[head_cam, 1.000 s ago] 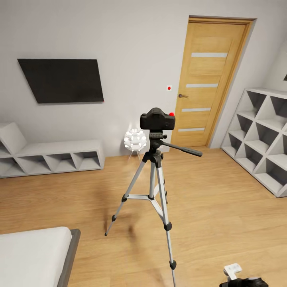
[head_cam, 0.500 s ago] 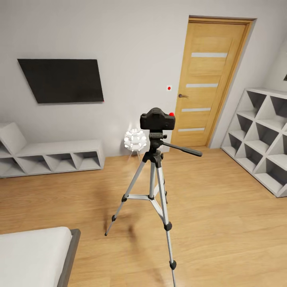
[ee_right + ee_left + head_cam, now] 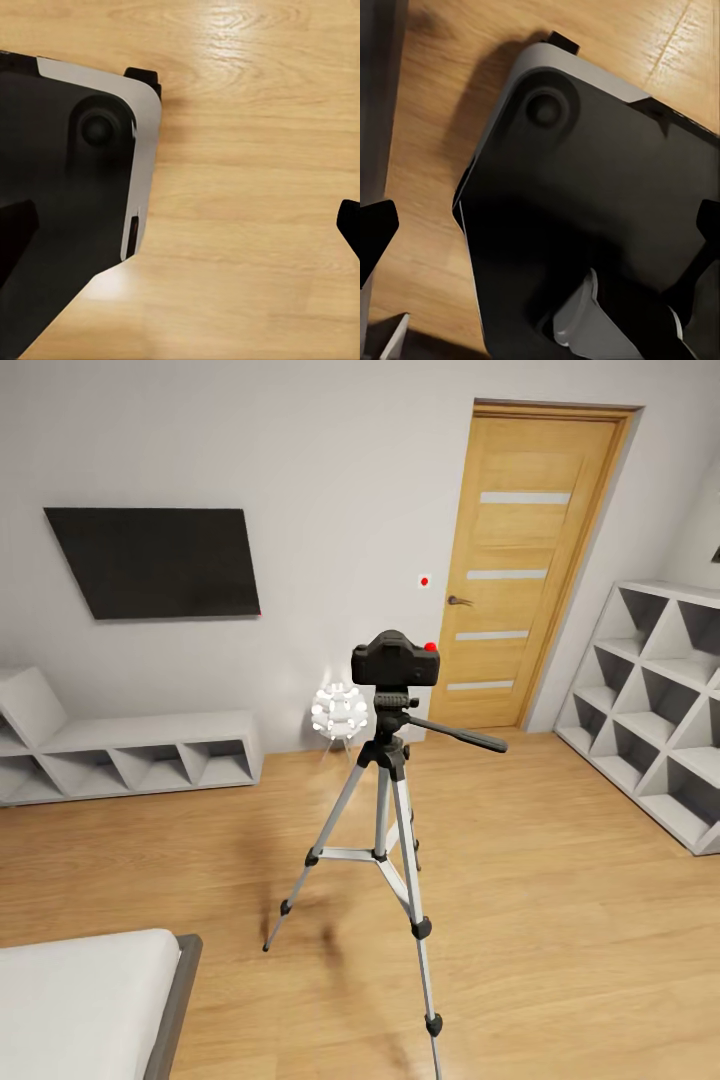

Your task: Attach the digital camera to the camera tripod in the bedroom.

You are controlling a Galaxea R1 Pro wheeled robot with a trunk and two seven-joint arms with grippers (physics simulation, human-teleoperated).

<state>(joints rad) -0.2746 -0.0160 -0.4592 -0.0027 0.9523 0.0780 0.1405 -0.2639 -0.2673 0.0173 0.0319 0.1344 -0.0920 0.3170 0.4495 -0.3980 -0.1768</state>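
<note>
In the bedroom, the digital camera, black with a red button on top, sits upright on the head of the camera tripod. The tripod stands mid-floor on three spread silver legs, its black pan handle pointing right. In the left wrist view my left gripper is open, its dark fingertips far apart above the robot's black base. My right gripper is open too, hanging over the wood floor beside the base. Neither gripper holds anything.
A wooden door stands behind the tripod and a black TV hangs at the left. Low white shelving lines the left wall, cube shelving the right. A bed corner lies near left. A white ball lamp sits by the wall.
A second ago the right arm's end showed at the bottom right of the head view; it has since dropped out of that view. Camera and tripod have not moved.
</note>
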